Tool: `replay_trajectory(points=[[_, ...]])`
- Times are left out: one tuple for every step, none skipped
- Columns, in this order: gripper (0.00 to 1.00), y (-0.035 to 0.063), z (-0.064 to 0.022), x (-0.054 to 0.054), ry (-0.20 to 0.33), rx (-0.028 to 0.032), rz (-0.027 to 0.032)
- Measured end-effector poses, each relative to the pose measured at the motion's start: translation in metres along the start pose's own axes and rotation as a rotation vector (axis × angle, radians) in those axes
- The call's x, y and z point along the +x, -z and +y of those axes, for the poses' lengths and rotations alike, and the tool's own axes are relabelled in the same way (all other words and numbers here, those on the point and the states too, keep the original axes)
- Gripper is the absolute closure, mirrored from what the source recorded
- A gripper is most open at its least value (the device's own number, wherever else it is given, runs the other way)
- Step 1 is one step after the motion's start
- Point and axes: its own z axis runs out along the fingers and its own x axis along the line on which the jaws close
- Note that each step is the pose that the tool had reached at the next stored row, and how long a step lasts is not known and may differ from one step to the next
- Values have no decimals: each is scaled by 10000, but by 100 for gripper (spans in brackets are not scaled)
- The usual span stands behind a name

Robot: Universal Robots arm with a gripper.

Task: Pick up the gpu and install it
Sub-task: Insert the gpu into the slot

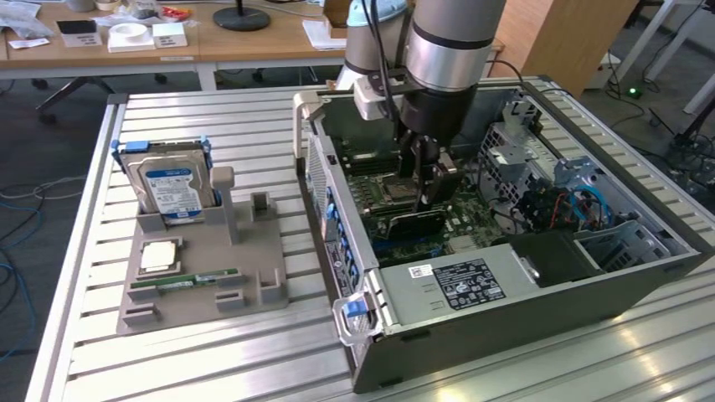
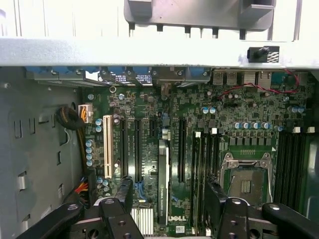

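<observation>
The gpu [image 2: 163, 174] is a thin dark card standing on edge in a motherboard slot, seen edge-on in the wrist view. In the exterior view it shows as a dark strip [image 1: 411, 223] low inside the open computer case [image 1: 537, 322]. My gripper [image 2: 169, 199] hangs just above it, reaching down into the case [image 1: 430, 191]. Its two black fingers [image 2: 124, 191] stand wide apart on either side of the card and do not touch it. The gripper is open and holds nothing.
A grey fixture [image 1: 196, 293] at the exterior view's left carries a silver hard drive [image 1: 167, 180], a processor chip [image 1: 159, 255] and a green memory stick [image 1: 184, 280]. Inside the case are the power supply [image 1: 470, 280], drive cage [image 1: 525, 151] and processor socket [image 2: 247, 184].
</observation>
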Motion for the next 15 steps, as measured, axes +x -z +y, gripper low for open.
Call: replay_trajectory(points=[[31,0,0,0,0,0,0],[31,0,0,0,0,-1,0],[31,1,0,0,0,-1,2],[31,1,0,0,0,-1,2],[31,2,0,0,0,-2,3],[31,2,0,0,0,-1,3],[31,6,0,0,0,-3,8],[31,16,-1,0,0,-4,9],[31,25,-1,0,0,-2,6],[31,37,-2,0,0,-1,4],[31,52,-3,-1,0,-2,6],[31,68,-3,-1,0,-1,5],[31,83,-5,-1,0,-1,5],[31,93,-5,-1,0,-2,5],[31,97,-5,-2,0,-1,4]])
